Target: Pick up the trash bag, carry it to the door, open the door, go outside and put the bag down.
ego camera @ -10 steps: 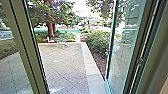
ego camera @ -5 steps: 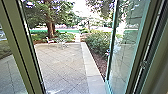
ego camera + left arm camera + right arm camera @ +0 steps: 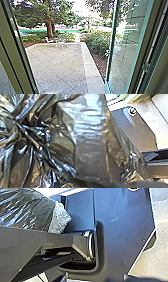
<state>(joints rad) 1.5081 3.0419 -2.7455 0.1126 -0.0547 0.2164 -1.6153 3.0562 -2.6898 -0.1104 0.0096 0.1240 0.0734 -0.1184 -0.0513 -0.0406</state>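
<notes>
Black, shiny and wrinkled, the trash bag (image 3: 90, 144) lies close before the camera in the left wrist view, its folds drawn together at one side. My left gripper (image 3: 112, 184) is shut on it, largely hidden by plastic and shadow. Part of the bag (image 3: 27, 209) also shows in the right wrist view, beyond a jointed bar. My right gripper (image 3: 96, 279) shows dark at the picture's edge; its state is unclear. In the head view the glass door (image 3: 125, 52) stands open on the right, with the paved yard (image 3: 57, 65) outside.
A green-brown door frame post (image 3: 15, 50) rises at the left; another frame stands at the right edge. Outside, a pale curb strip (image 3: 90, 66) borders a planted bed with bushes (image 3: 96, 42). Light chairs and a table (image 3: 61, 44) stand before a tree.
The head view has shifted with the robot's motion: the left post sits farther left, and more of the paving shows through the doorway. The door still stands open.
</notes>
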